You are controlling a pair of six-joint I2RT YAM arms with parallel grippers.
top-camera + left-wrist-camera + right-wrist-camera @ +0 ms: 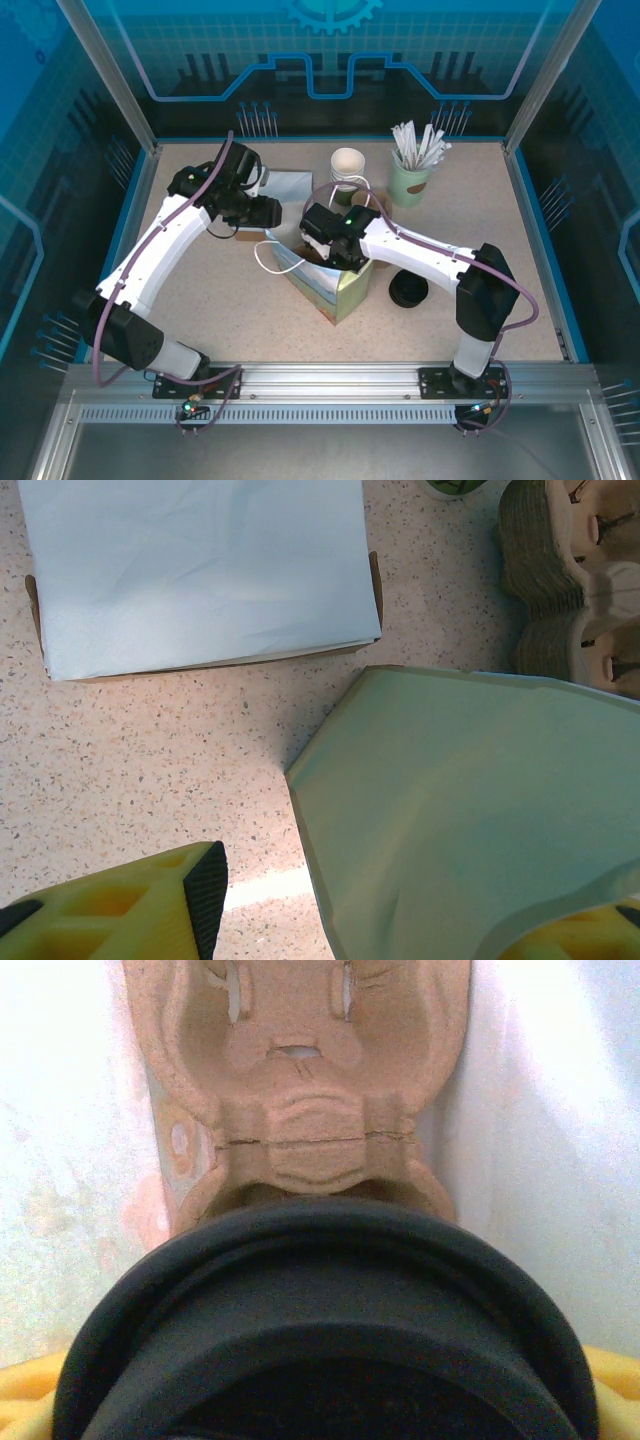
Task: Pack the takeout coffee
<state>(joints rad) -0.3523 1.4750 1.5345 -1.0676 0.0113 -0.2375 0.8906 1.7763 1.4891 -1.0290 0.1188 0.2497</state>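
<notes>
A stack of olive-green paper cups with white rims stands uncovered at the back of the table, apart from both grippers. A light green paper bag (pixel 335 285) stands in the middle; its wall (pixel 470 810) lies between my left gripper's (pixel 400 920) yellow fingers (pixel 150 905), which stand apart, one side of the wall against the right one. My left gripper (pixel 262 212) is at the bag's left side. My right gripper (pixel 338 240) hangs over the bag's mouth, shut on the takeout coffee, a cup with a black round lid (pixel 320 1330). Below it lies the brown pulp carrier (pixel 300 1090) inside the bag.
A mint-green cup of white-wrapped sticks (pixel 410 180) stands at the back right. A second black lid (pixel 408 291) lies right of the bag. A flat pale blue napkin box (pixel 200 570) sits behind the left gripper. The pulp carrier's edge (pixel 575 580) shows beside the bag.
</notes>
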